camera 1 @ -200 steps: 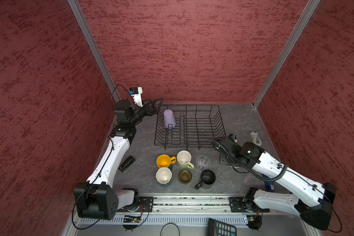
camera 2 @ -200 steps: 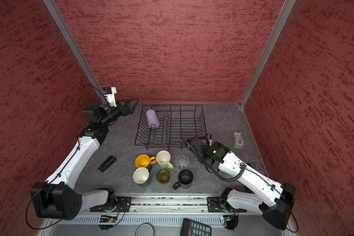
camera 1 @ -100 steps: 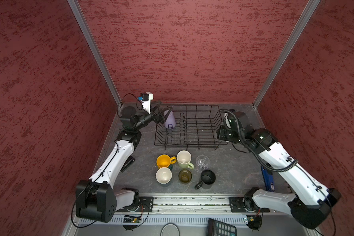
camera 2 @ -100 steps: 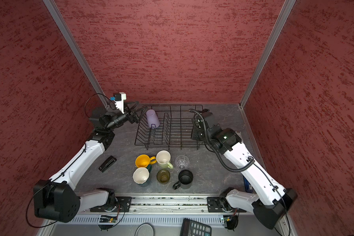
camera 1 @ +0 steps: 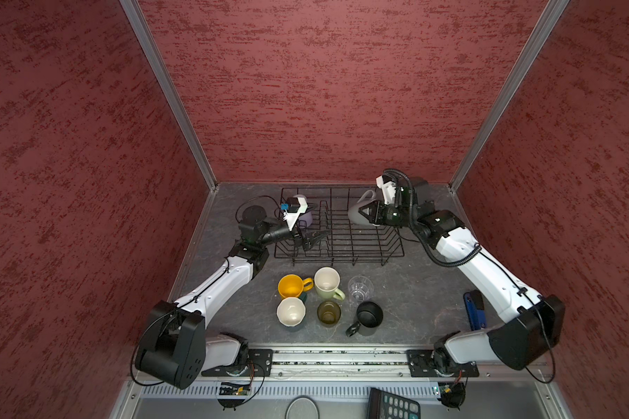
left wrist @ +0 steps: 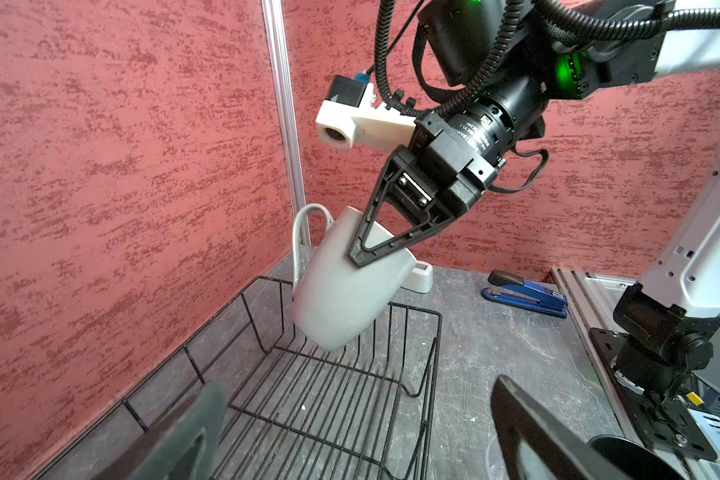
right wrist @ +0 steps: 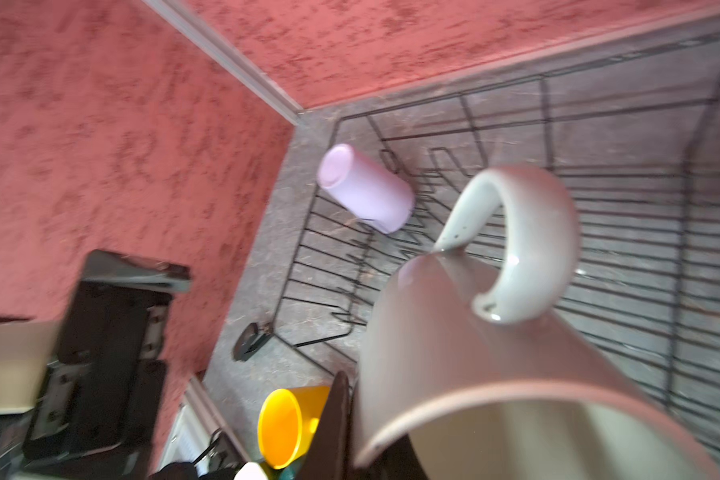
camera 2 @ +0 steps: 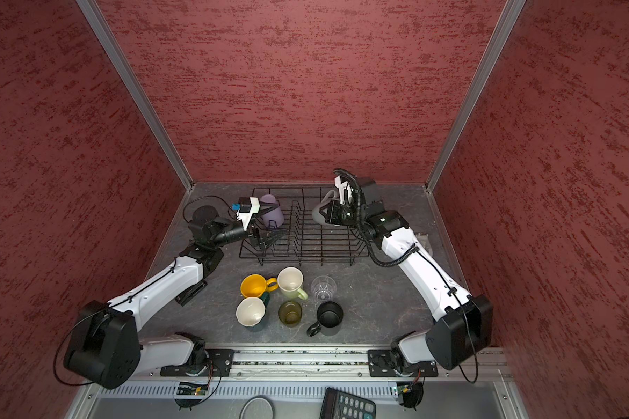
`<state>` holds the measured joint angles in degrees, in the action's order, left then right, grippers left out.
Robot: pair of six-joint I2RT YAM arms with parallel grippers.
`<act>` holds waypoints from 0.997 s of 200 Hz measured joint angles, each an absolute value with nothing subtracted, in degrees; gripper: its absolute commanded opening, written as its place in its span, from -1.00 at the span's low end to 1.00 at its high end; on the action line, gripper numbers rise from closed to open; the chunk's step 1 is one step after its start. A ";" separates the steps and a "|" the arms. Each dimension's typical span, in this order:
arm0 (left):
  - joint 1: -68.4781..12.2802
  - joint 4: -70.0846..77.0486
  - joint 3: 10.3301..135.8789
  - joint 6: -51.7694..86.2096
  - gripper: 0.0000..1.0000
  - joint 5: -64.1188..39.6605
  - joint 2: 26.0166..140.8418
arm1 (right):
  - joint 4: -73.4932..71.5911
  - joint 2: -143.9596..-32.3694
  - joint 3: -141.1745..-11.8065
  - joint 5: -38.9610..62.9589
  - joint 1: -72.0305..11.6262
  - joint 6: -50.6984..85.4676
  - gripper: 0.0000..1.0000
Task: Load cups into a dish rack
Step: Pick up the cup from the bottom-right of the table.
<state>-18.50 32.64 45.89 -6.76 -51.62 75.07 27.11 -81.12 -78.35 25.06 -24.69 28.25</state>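
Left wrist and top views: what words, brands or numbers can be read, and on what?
"DAMIA…" and "24V": white print on the black motor housing of the right arm's wrist; the rest is too small.
Keys of the calculator, in both top views: too small to read.
Label on the blue stapler: too small to read.

We find only one piece of print here: small white lettering on the black round motor housing (left wrist: 476, 133) just behind the right hand (left wrist: 356, 257), seen in the left wrist view. It is too small and too tilted for us to read with any certainty. The calculator (camera 1: 393, 404), well apart from the right hand beyond the bench's near rail, shows keys in both top views, but we cannot read their figures.
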 measured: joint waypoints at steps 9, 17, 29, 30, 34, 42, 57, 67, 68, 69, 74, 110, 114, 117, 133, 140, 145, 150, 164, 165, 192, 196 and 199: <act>-18.70 34.50 45.52 -6.96 0.99 -51.94 75.83 | 25.98 -81.12 -78.35 27.16 -24.69 28.21 -1.00; -18.96 36.84 44.71 -6.96 0.99 -52.23 76.49 | 25.15 -81.12 -78.32 28.82 -24.69 28.23 -1.00; -19.27 39.68 43.66 -6.61 0.99 -52.62 77.38 | 24.14 -81.10 -78.28 31.05 -24.69 28.27 -1.00; -19.29 39.86 43.62 -6.57 0.99 -52.64 77.45 | 24.05 -81.10 -78.28 31.18 -24.69 28.27 -1.00; -19.35 40.75 43.44 -6.33 0.99 -52.73 77.80 | 23.53 -81.08 -78.19 31.99 -24.69 28.32 -1.00; -19.55 42.15 43.29 -6.02 1.00 -52.93 78.56 | 22.39 -80.97 -77.78 33.47 -24.69 28.58 -1.00; -19.81 44.47 43.22 -5.78 0.99 -53.06 79.83 | 20.53 -80.47 -76.55 36.03 -24.69 29.34 -1.00; -19.97 45.56 43.22 -5.65 0.99 -53.10 80.31 | 19.16 -80.12 -75.44 37.85 -24.69 30.15 -1.00; -19.99 45.67 43.22 -5.65 1.00 -53.12 80.36 | 19.07 -80.07 -75.33 38.02 -24.69 30.20 -1.00; -19.99 45.74 43.24 -5.63 1.00 -53.12 80.38 | 18.98 -80.05 -75.20 38.13 -24.69 30.20 -1.00; -20.08 46.28 43.24 -5.61 0.99 -53.12 80.55 | 18.41 -79.90 -74.67 38.94 -24.69 30.63 -1.00; -20.27 49.04 43.40 -5.37 0.99 -52.99 81.87 | 16.49 -79.13 -71.96 42.33 -24.69 32.16 -1.00; -20.27 49.30 43.42 -5.34 0.99 -52.95 82.11 | 16.08 -78.83 -71.42 42.65 -24.69 32.58 -1.00; -20.27 49.50 43.44 -5.32 0.99 -52.95 82.24 | 15.88 -78.67 -71.13 42.85 -24.69 32.64 -1.00; -20.27 50.26 43.53 -5.17 1.00 -52.97 83.20 | 14.76 -77.62 -69.67 44.05 -24.69 34.09 -1.00; -20.29 50.41 43.53 -5.17 0.99 -52.97 83.53 | 14.24 -77.32 -69.34 44.45 -24.69 34.46 -1.00; -20.29 50.54 43.53 -5.15 1.00 -52.99 83.74 | 13.67 -77.12 -69.12 44.82 -24.69 34.89 -1.00; -20.32 50.65 43.53 -5.13 1.00 -52.99 84.01 | 13.19 -76.99 -68.97 44.97 -24.69 35.33 -1.00; -20.34 51.11 43.53 -4.99 0.99 -53.06 84.36 | 11.25 -76.71 -68.55 45.93 -24.69 36.73 -1.00; -20.34 51.11 43.53 -4.99 0.99 -53.06 84.38 | 11.18 -76.71 -68.53 46.00 -24.69 36.77 -1.00; -20.60 51.92 43.53 -5.61 1.00 -53.43 84.38 | 9.21 -76.71 -68.49 47.51 -24.69 39.18 -1.00; -20.69 51.99 43.53 -5.78 0.99 -53.56 84.38 | 8.99 -76.71 -68.49 47.77 -24.69 39.55 -1.00; -20.71 52.03 43.53 -6.02 0.99 -53.58 84.38 | 8.84 -76.71 -68.49 47.92 -24.69 39.79 -1.00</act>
